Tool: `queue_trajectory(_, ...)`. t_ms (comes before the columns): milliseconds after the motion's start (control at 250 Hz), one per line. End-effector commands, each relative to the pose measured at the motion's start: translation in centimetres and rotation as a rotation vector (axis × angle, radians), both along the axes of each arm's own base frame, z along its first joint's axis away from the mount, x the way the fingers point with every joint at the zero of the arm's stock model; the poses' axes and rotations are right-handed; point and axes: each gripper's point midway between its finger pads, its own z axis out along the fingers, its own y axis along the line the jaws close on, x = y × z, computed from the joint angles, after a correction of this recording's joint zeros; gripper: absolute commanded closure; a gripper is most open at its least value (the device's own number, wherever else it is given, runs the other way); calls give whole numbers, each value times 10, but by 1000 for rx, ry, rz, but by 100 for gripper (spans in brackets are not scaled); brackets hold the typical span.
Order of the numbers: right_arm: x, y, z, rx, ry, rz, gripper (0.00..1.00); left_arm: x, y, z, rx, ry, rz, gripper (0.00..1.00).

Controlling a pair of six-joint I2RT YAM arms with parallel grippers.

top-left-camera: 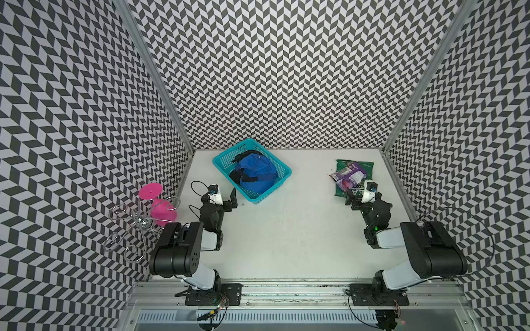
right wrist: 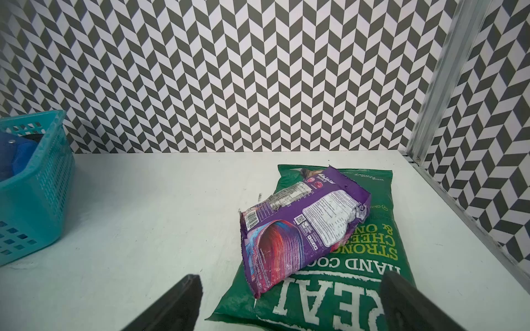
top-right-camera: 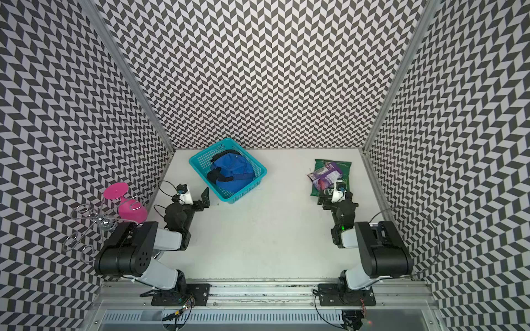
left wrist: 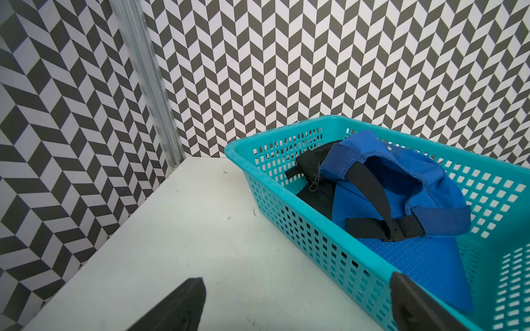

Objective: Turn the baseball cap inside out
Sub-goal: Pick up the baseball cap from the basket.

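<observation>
The left arm (top-left-camera: 183, 252) and right arm (top-left-camera: 430, 249) stand well apart, each folded at the elbow with its forearm reaching forward and low. The left hand (left wrist: 296, 282) holds nothing, its jaws spread wide, with both fingertips showing in its wrist view. The right hand (right wrist: 291, 278) is likewise spread wide and holds nothing.

Table (top-left-camera: 286, 235): white, matte, a few small dark specks and scuffs; chevron walls on three sides. Two items lie directly on it. Teal mesh basket (top-left-camera: 223, 159): far-left part, set at an angle, one corner near the back wall. Green crisp bag (top-left-camera: 364, 166): far-right part, lying flat near the right wall, well apart from the basket. Purple snack packet (top-left-camera: 348, 174) lies across the green bag; cannot tell whether its overhanging edge touches the table
</observation>
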Motion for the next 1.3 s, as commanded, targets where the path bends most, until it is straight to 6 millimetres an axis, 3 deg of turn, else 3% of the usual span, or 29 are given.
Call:
queue_trajectory(0, 0, 0, 18, 5, -69, 3, 0, 3, -1, 9, 13, -30, -11, 0)
queue_trajectory(429, 0, -2, 19, 10, -73, -6, 0, 2, -1, 10, 11, -33, -9, 0)
queue_trajectory(533, 1, -25, 32, 52, -56, -149, 0, 4, -3, 21, 15, -38, -20, 0)
queue_trajectory(625, -1, -40, 60, 121, -62, -245, 0, 7, -9, 37, 25, -14, -43, 0)
queue_trajectory(713, -2, -39, 84, 261, -27, -254, 0, 8, -21, 56, 26, 3, -94, 0)
queue_trajectory(777, 0, -18, 98, 342, 20, -144, 1, 5, -33, 71, 25, 8, -145, 0)
queue_trajectory(889, -8, 43, 120, 446, 52, 180, 0, 0, -60, 95, -7, 38, -257, 0)
queue_trajectory(1029, -20, 122, 132, 412, 140, 409, 0, 19, -81, 116, -228, 186, -332, 0)
queue_trajectory(1166, -36, 188, 137, 353, 193, 546, 0, 55, -98, 109, -438, 334, -346, 1)
queue_trajectory(1294, -47, 226, 138, 363, 214, 618, 0, 97, -93, 83, -516, 425, -268, 0)
